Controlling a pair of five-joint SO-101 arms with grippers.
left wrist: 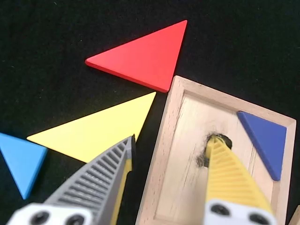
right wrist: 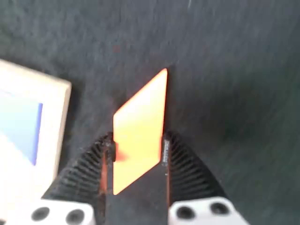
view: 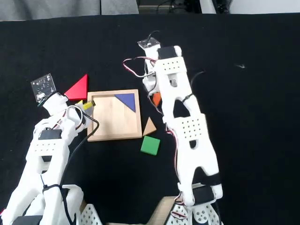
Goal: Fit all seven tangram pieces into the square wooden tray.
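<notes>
Right jaws are clamped on the orange parallelogram (right wrist: 140, 136), likely for placing; left jaws are spread astride the tray's (left wrist: 225, 102) nine-o'clock wall, perhaps steadying.

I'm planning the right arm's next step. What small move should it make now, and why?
Probably carry the orange piece sideways over the tray. The right gripper looks shut on that piece, just outside the tray's rim. The only piece in the tray is a blue triangle in one corner, so most of its floor is bare.
</notes>
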